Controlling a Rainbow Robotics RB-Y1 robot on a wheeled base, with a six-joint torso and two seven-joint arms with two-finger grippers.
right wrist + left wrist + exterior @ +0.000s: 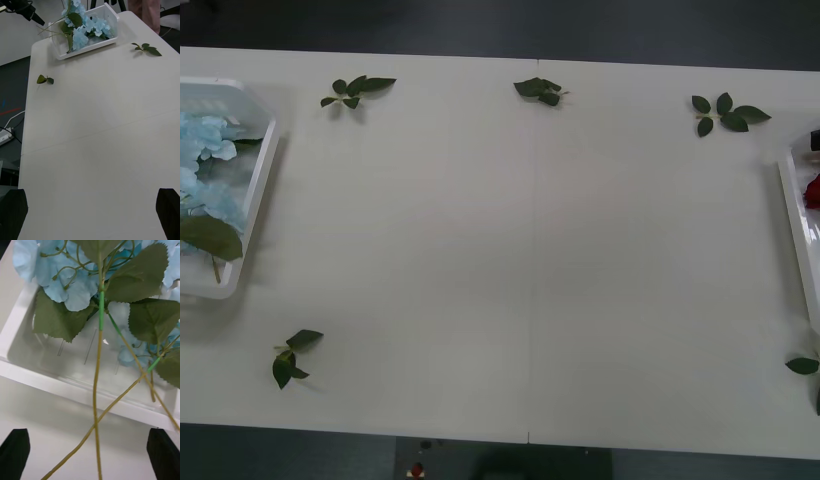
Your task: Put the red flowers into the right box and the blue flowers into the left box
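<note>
From above, a white table [530,260] holds the left box [258,190] at its left edge, cut off by the frame, with the blue flowers [202,160] piled inside, while the right box [798,225] at the opposite edge is mostly out of frame, showing a hint of the red flowers [812,190]; loose leaf sprigs [358,90] lie scattered between the boxes. The right gripper [90,213] hangs over bare table far from the left box, its black fingers [13,212] spread wide with nothing between them. The left gripper [90,452] hovers just outside the left box's near rim, fingers likewise apart and empty, with long tan stems trailing over the rim between them and the flower heads partly cropped.
</note>
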